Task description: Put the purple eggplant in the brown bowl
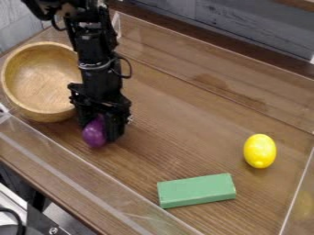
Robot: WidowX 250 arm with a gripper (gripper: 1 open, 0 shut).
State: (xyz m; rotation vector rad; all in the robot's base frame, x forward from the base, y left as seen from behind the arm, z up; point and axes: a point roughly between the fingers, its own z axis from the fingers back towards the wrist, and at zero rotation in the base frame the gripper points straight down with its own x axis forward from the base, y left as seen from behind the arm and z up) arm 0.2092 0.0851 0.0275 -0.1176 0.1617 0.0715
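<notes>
The purple eggplant [92,135] is just right of the brown bowl [37,83]. My gripper [101,131] points straight down over the eggplant. Its dark fingers [117,122] stand on either side of the eggplant, which is between them and partly peeks out at the lower left. I cannot make out whether the fingers press on it. The bowl holds nothing and sits at the left edge, close beside the arm.
A yellow lemon [259,151] lies at the right. A green rectangular block [196,190] lies near the front. A clear low wall [147,197] runs along the table's front edge.
</notes>
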